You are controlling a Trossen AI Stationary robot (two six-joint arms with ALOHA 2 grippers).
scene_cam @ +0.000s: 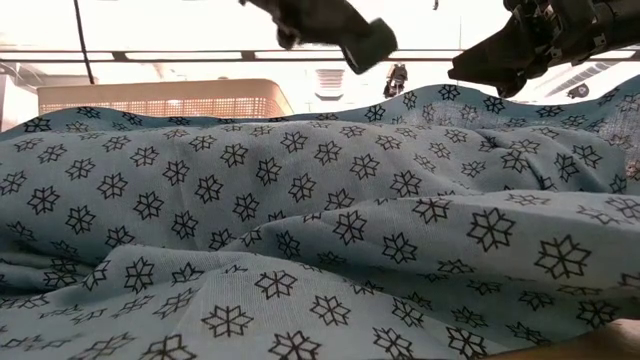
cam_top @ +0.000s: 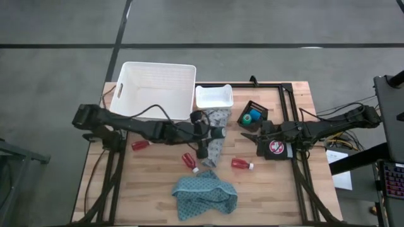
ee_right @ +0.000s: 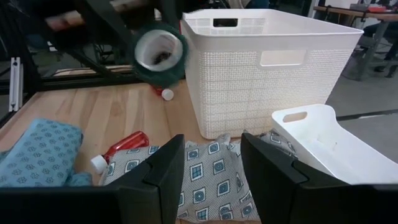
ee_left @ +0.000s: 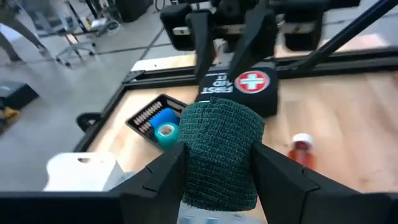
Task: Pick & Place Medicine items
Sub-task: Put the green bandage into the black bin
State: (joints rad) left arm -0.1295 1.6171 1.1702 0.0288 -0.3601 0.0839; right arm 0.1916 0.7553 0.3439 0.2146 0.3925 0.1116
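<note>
My left gripper is shut on a dark green bandage roll above the grey patterned cloth at mid-table. My right gripper is open and empty, facing the roll from the right, beside the black first-aid pouch. Three red bottles with white caps lie on the table, at the left, in the middle and at the right. The small blue and green bandage rolls sit in a small black basket at the back. In the right wrist view my right gripper hangs over the grey cloth. My left gripper pinches the roll's curved sides between its two fingers. The fingers come about level from the table's left and lie along the roll. The roll is lifted clear of the table, and its hollow end faces my right gripper.
A large white basket and a small white tray stand at the back. A crumpled teal cloth lies near the front edge and fills the low view. A black frame rims the table's right part.
</note>
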